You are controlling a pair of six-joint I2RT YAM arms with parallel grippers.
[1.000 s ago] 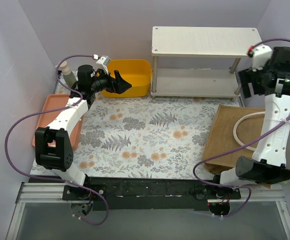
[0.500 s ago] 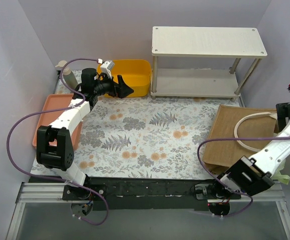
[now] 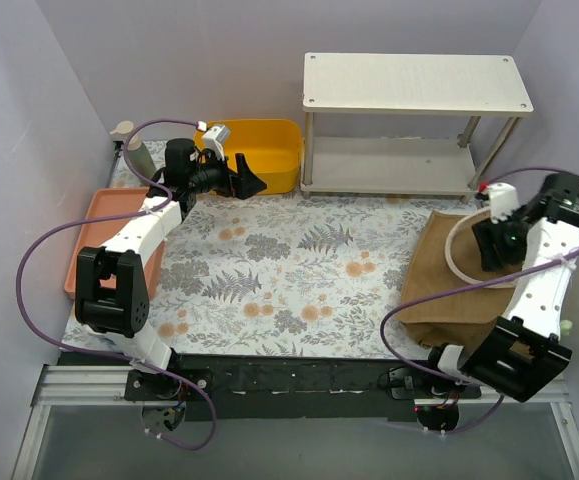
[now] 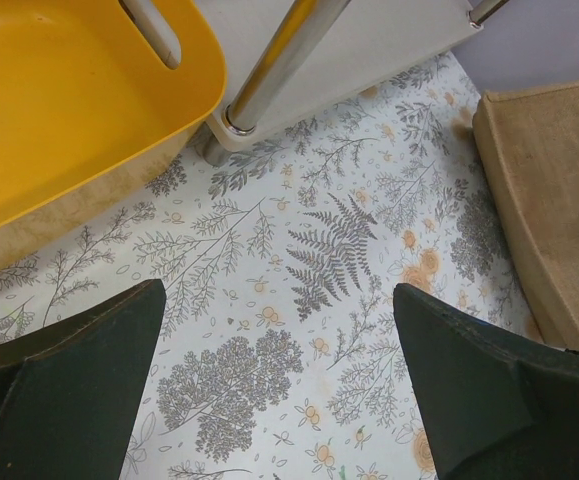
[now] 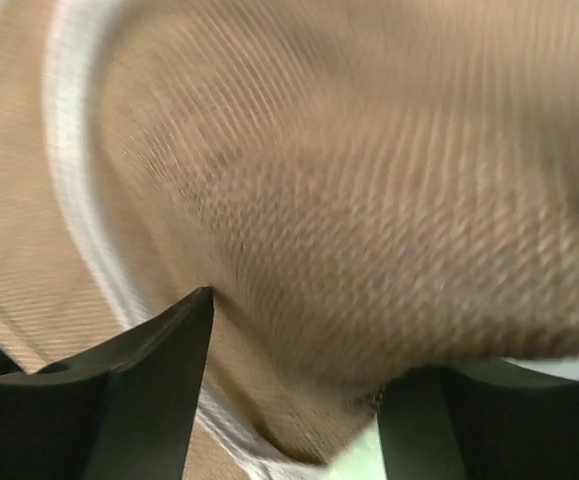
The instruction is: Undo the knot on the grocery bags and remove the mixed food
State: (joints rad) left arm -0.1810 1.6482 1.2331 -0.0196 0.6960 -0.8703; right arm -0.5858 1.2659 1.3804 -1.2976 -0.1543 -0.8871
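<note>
Farthest left of the brown tote point(image 3: 437, 292) sit a pink tray point(image 3: 94, 215) and a soap pump bottle point(image 3: 137, 155). Nearer it, but well apart across the floral mat point(image 3: 299, 270), the left gripper point(image 4: 277, 300) hovers by the yellow basin point(image 3: 281, 140), fingers spread wide with nothing between them. The tote lies flat at the mat's right edge, its white rope handle point(image 3: 456, 262) looped on its upper face. The right gripper point(image 3: 491, 248) is directly above that face and pointing down into it, so the right arm is much the nearer. In its wrist view the fingers stand apart with tote weave bulging between them, but blur hides whether they pinch it. No food or knot shows; the contents are probably inside the tote, reached from above.
</note>
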